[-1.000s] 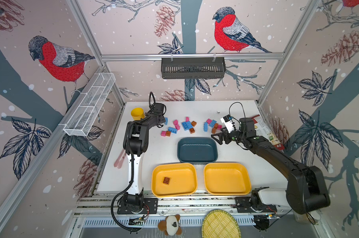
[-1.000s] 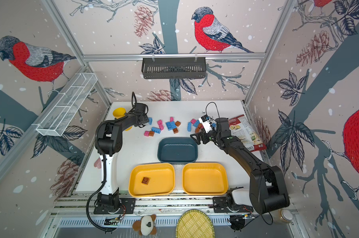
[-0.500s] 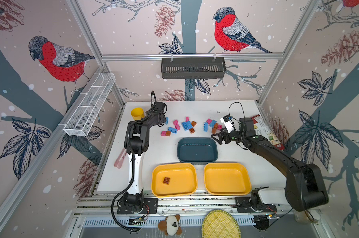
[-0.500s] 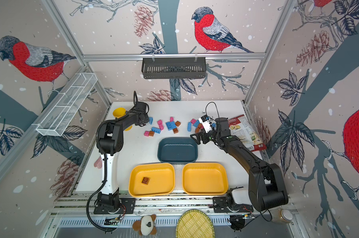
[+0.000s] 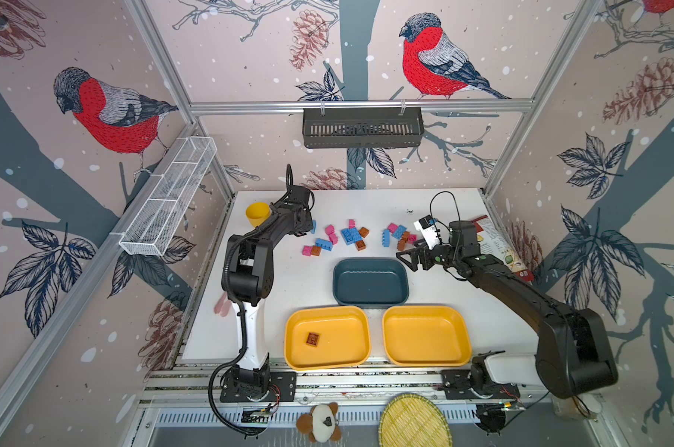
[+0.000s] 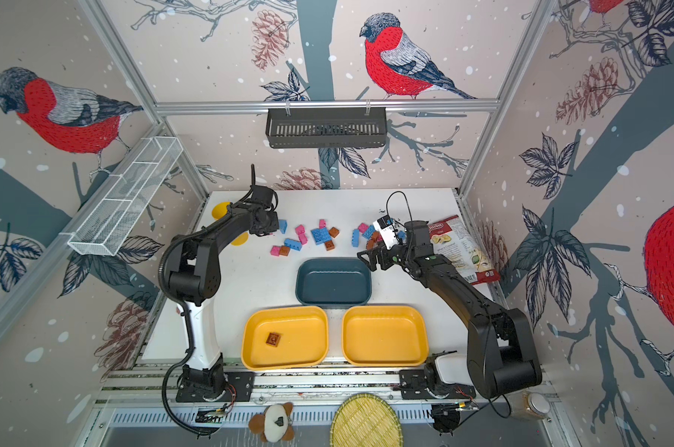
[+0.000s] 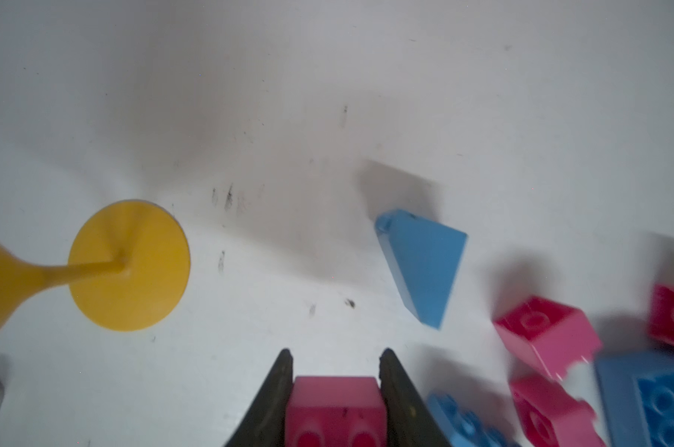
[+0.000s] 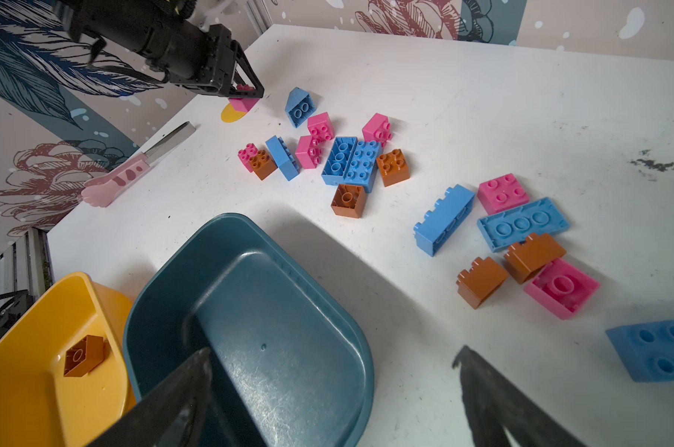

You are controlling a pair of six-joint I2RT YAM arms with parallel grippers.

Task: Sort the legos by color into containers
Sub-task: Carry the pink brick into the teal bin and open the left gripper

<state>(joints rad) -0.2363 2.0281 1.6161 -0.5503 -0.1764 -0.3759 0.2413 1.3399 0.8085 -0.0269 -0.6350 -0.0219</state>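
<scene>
My left gripper (image 7: 334, 354) is shut on a pink lego (image 7: 335, 410) near the table's back left, beside the blue wedge (image 7: 424, 263). In both top views that gripper (image 5: 308, 228) (image 6: 273, 228) sits at the left end of the loose legos (image 5: 350, 236): pink, blue and brown bricks in two clusters behind the trays. My right gripper (image 8: 335, 352) hangs open and empty over the far right corner of the teal tray (image 5: 370, 282). One brown brick (image 5: 312, 339) lies in the left yellow tray (image 5: 343, 348). The right yellow tray (image 5: 424, 336) holds nothing.
A yellow goblet (image 5: 257, 213) stands at the back left, its base (image 7: 130, 267) close to my left gripper. Pink-handled tongs (image 8: 134, 170) lie at the left table edge. A snack bag (image 5: 501, 247) lies by the right wall. A black basket (image 5: 362, 127) hangs on the back wall.
My left gripper's jaws have closed onto the pink lego. The right arm has stayed where it was, jaws wide.
</scene>
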